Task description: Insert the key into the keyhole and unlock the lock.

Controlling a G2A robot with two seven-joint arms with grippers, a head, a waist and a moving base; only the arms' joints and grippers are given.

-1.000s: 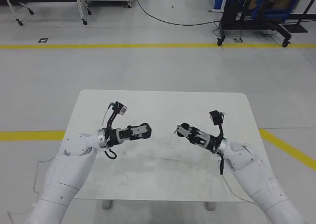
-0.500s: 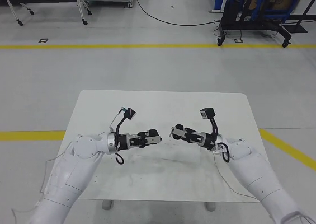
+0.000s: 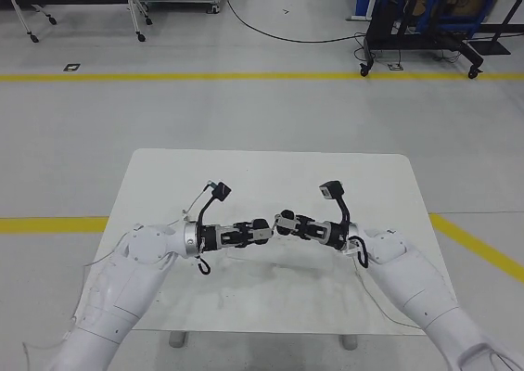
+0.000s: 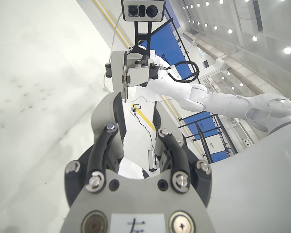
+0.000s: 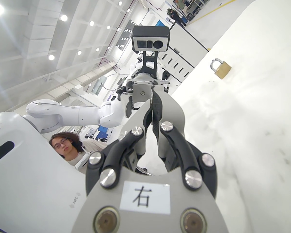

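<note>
Over the desk [image 3: 354, 176] centre, the right pincer [image 3: 283, 224] clamps the key [image 4: 124, 87]; the left pincer [image 4: 137, 107], at its nine o'clock, gapes. Best to centre the key between the pads [image 4: 118, 118] before closing.

brass padlock [image 5: 220, 69] lies flat on table [image 5: 257, 103], shackle apparently closed; silvery key [image 4: 124, 86] held aloft, edge-on.

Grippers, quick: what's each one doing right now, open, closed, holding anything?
Left gripper: open, gripping nothing.
Right gripper: shut on the key.
</note>
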